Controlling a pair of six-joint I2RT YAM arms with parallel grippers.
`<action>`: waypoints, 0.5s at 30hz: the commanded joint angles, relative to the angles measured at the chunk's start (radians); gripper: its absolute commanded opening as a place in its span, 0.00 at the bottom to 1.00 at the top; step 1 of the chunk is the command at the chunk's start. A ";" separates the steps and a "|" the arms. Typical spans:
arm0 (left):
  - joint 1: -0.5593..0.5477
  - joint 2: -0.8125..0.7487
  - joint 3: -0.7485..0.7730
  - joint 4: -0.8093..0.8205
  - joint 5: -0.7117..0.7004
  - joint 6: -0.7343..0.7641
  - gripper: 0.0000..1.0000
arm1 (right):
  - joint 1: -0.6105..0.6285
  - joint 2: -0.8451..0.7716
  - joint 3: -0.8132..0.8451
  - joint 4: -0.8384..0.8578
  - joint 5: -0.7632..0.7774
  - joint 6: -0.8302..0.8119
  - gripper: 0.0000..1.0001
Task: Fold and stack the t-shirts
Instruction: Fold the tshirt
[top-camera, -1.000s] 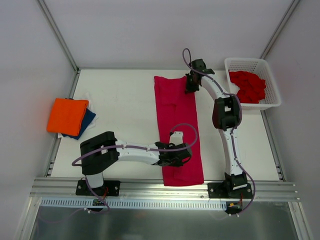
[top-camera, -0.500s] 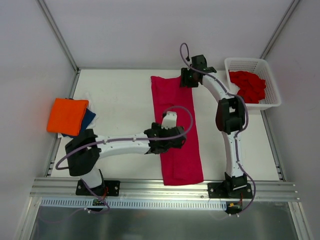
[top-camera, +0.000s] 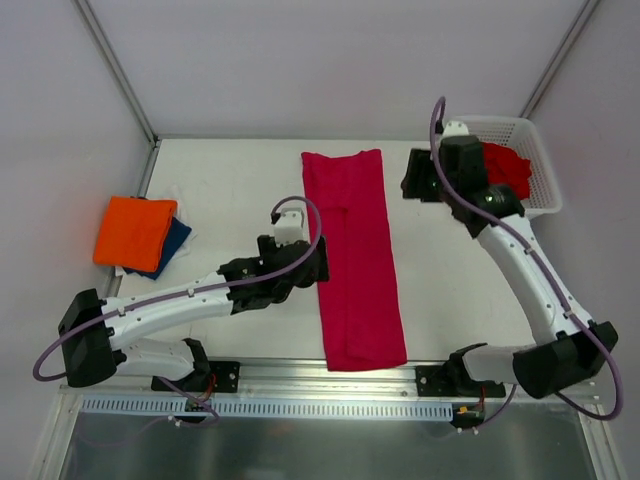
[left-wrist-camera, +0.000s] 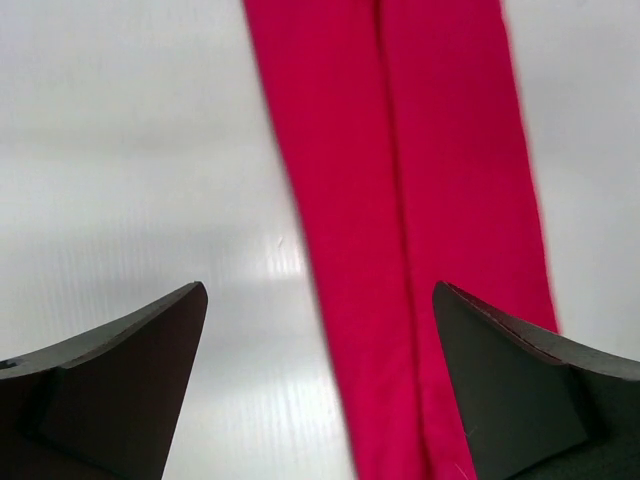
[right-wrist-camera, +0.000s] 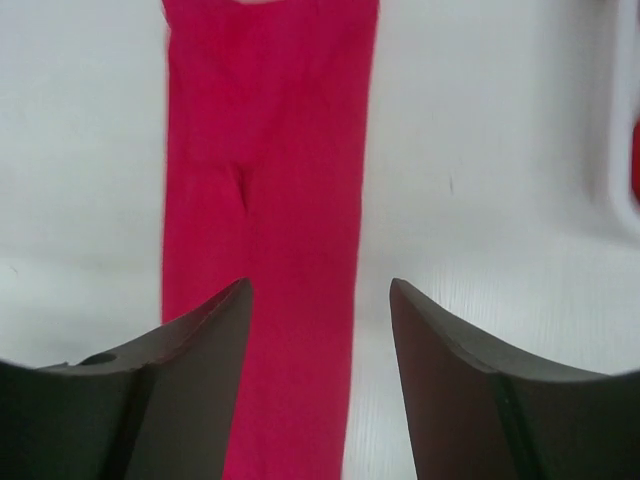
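Pink shirt (top-camera: 352, 255): one, flat. Orange shirt (top-camera: 134, 230) atop blue shirt (top-camera: 177, 240), one each. Left pincer (left-wrist-camera: 320, 300), right pincer (right-wrist-camera: 320, 290): released.

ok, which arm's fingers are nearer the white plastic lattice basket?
Right. Right fingers hang between the basket and the crimson-pink cloth shirt; left fingers are beyond that shirt's other side.

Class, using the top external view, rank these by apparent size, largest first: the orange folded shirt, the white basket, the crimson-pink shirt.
1. crimson-pink shirt
2. white basket, though the right arm hides part of it
3. orange folded shirt
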 joint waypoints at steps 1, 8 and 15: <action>-0.022 -0.068 -0.148 -0.043 0.100 -0.148 0.98 | 0.035 -0.083 -0.326 -0.081 0.110 0.145 0.61; -0.146 -0.067 -0.271 -0.026 0.145 -0.329 0.98 | 0.136 -0.330 -0.717 -0.070 0.133 0.309 0.61; -0.309 -0.034 -0.339 0.098 0.199 -0.468 0.99 | 0.257 -0.588 -0.921 -0.145 0.164 0.501 0.61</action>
